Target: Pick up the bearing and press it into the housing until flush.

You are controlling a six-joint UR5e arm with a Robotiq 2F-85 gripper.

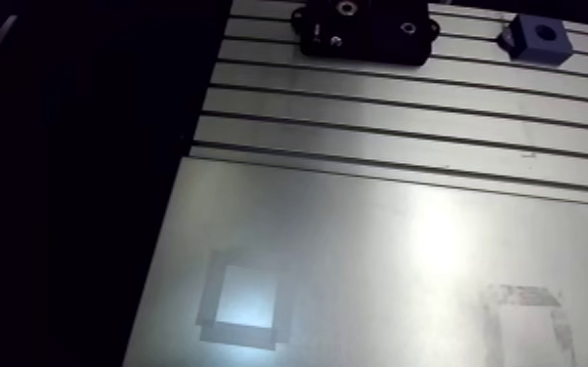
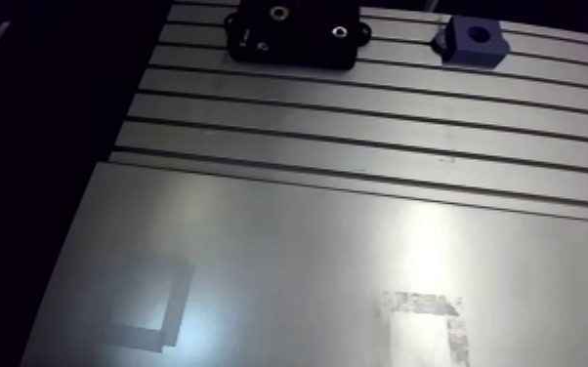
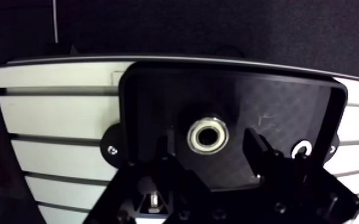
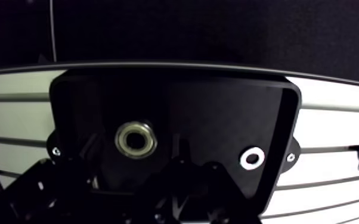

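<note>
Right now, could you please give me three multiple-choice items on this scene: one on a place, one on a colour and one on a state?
1. Where does the silver ring bearing lie? A in the black tray; B on a wooden shelf; C in a person's hand.
2. What colour is the square block with a round hole? A red; B blue; C yellow.
3. How is the tool? A shut on the bearing; B shut on the block; C open.
Answers: 1 A, the ring sits within the black tray. 2 B, the arm view shows it dark blue. 3 C, the fingers stand apart with the bearing untouched beyond them.
</note>
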